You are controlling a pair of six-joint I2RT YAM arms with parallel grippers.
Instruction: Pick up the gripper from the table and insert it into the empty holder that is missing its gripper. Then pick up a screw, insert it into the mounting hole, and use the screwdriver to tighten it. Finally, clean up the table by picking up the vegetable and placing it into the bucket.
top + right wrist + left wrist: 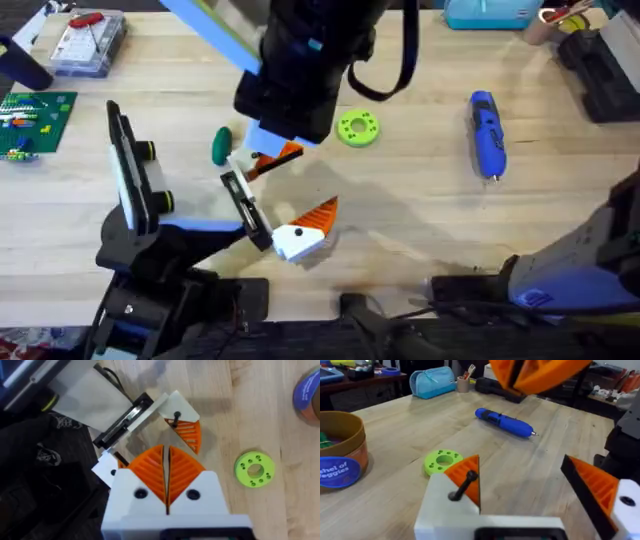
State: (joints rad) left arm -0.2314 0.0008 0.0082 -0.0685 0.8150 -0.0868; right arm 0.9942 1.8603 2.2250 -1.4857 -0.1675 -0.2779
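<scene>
My left gripper (pixel 520 467) is open, its white fingers with orange pads set wide apart on a black rail (pixel 245 205). One finger (pixel 300 238) carries a black screw (pixel 462 485) standing in its mounting hole (pixel 176 417). My right gripper (pixel 165 452) is shut with nothing between its pads and hovers just above that finger; the right arm (pixel 290 70) looms dark over the middle. The blue screwdriver (pixel 487 135) lies at the right. The dark-green vegetable (pixel 220 145) lies on the table left of the arm. The bucket (pixel 340 455) stands beyond the left gripper.
A lime-green ring with holes (pixel 357 128) lies between the bucket and the screwdriver. A black frame with yellow knobs (pixel 130 180) stands at the left. A green toy-brick baseplate (pixel 35 120), a clear box (pixel 90 40) and a blue pouch (pixel 490 12) line the far edge.
</scene>
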